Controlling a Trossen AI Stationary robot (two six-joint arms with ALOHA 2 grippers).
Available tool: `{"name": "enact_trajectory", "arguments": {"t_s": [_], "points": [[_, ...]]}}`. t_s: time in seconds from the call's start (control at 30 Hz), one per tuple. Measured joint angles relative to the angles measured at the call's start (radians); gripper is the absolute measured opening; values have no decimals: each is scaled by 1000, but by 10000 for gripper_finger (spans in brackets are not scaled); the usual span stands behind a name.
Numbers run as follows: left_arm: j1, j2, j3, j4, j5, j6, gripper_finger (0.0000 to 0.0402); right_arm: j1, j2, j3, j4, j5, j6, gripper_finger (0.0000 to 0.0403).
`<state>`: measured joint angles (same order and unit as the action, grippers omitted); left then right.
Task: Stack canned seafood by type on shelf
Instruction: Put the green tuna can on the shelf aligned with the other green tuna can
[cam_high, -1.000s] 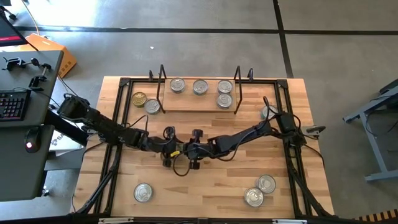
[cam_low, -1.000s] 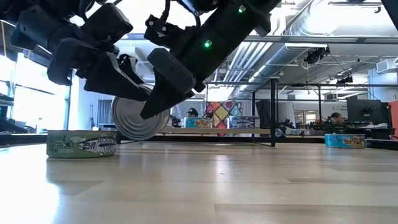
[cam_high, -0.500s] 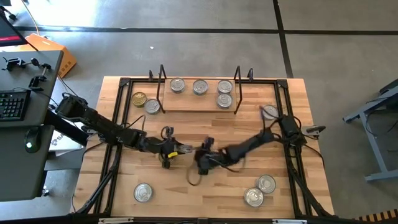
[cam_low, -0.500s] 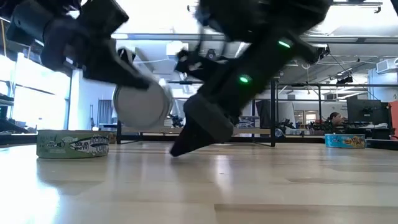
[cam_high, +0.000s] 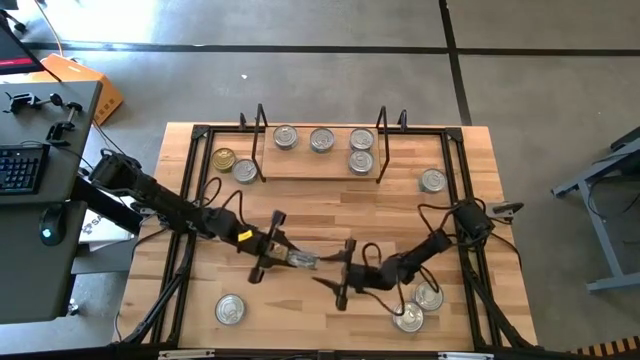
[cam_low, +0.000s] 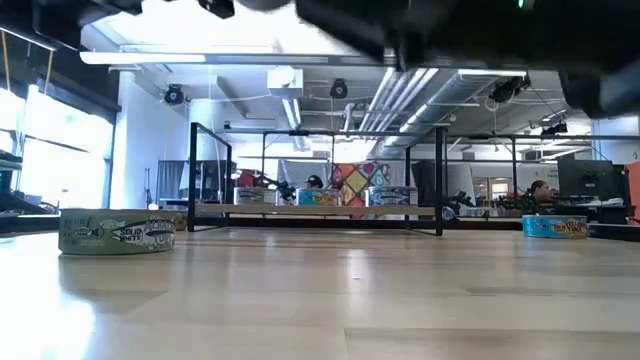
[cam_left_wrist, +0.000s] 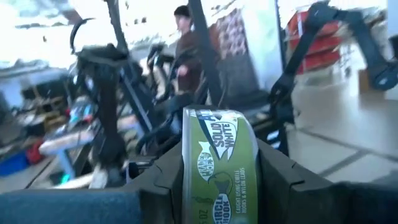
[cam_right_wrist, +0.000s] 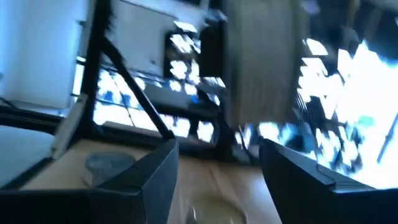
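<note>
Both grippers shifted away from shelf (cam_high: 318, 165) toward worktop (cam_high: 310, 215) front; right one backed off from tin.
Left gripper (cam_high: 290, 258): clamped on green-labelled tin (cam_left_wrist: 217, 165), held on edge, mid-worktop in front of shelf.
Right gripper (cam_high: 338, 282): fingers apart, empty, just right of tin.
Shelf: four tins (cam_high: 322, 140) on board; two more (cam_high: 234, 165) beside left end.

The right wrist view is motion-blurred throughout. In the low view, both arms are cut off at the top edge, only the right gripper's fingers showing there.
</note>
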<state>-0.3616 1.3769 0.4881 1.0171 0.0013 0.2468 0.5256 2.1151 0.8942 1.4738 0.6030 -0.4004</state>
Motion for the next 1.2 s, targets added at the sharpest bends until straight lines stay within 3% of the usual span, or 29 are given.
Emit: {"name": "enact_trajectory", "arguments": {"t_s": [0.07,0.23,0.37,0.63,0.8,1.0,1.2], "points": [[0,0,0,13,18,-1,117,0,0,39,-10,-5,-73,216],[-3,-3,1,50,13,-1,117,-2,1,130,-63,159,-185,216],[-6,-3,3,53,18,6,117,2,3,171,-84,191,-274,215],[-7,4,-3,7,20,11,117,16,0,198,-197,424,-276,215],[-7,2,-1,13,27,1,117,17,0,200,-168,410,-273,215],[-9,1,-1,14,42,-2,122,16,0,200,-219,274,-254,215],[-4,2,-1,6,13,21,124,17,0,202,-253,236,-217,215]]}}
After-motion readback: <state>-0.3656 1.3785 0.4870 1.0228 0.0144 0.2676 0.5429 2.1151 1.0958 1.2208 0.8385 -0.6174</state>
